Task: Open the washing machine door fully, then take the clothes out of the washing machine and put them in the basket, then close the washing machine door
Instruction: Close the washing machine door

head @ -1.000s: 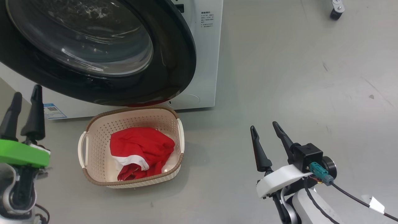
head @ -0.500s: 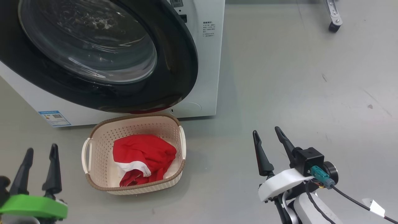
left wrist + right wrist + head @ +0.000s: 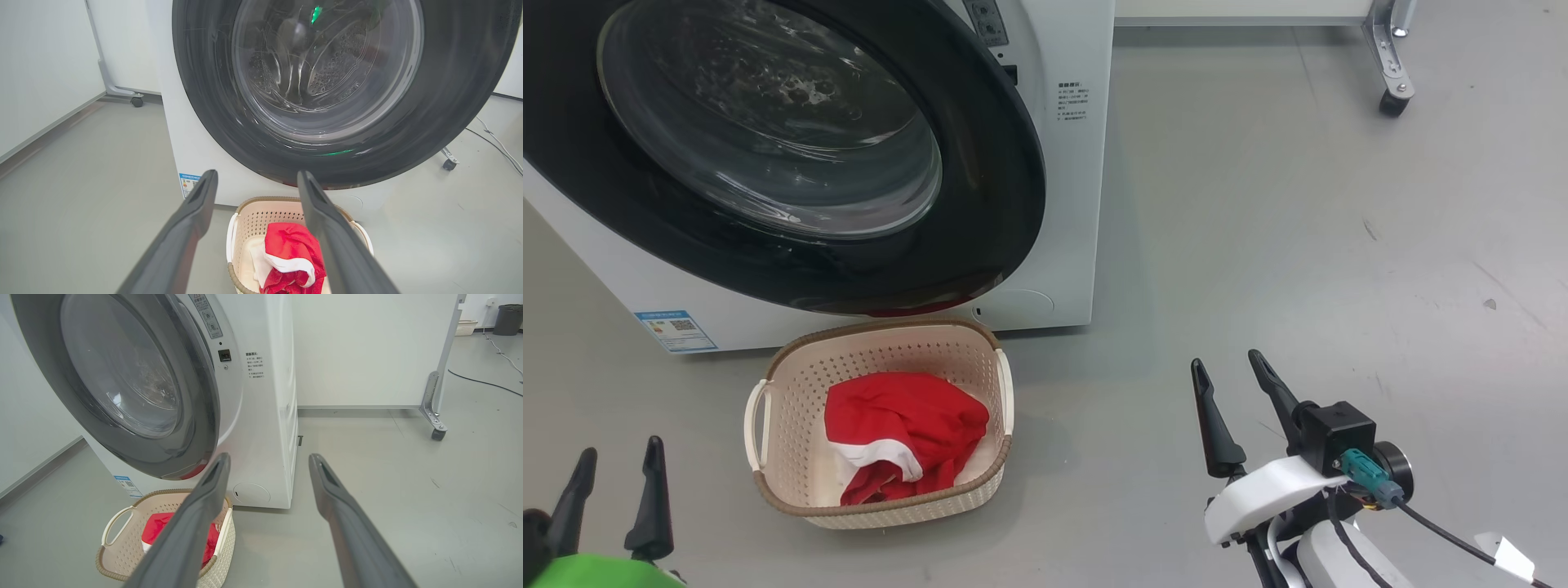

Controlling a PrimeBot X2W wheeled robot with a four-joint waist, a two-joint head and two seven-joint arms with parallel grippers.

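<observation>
The washing machine door (image 3: 1005, 163) stands partly open in front of the white washing machine (image 3: 1070, 204), with a red glint at its lower edge. On the floor just below it stands the cream basket (image 3: 800, 384) with the red, white-trimmed clothes (image 3: 890, 416) bunched inside. My left gripper (image 3: 619, 447) is open at the lower left, left of the basket and touching nothing. My right gripper (image 3: 1225, 359) is open over bare floor to the basket's right. The left wrist view looks past the open left gripper (image 3: 257, 173) at the door (image 3: 204, 81), basket (image 3: 253, 212) and clothes (image 3: 290, 249). The right wrist view has the open right gripper (image 3: 270, 456), door (image 3: 196, 416), basket (image 3: 126, 543) and clothes (image 3: 157, 531).
A blue label sticker (image 3: 676, 329) sits low on the machine's front. A metal leg with a caster (image 3: 1388, 57) stands at the far right, by a white wall panel. Grey floor stretches right of the machine. A cable (image 3: 494, 143) runs along the floor.
The head camera has tilted, so the whole picture slid down. My left gripper has dropped from beside the door's lower left rim to the bottom corner. The right gripper kept its place.
</observation>
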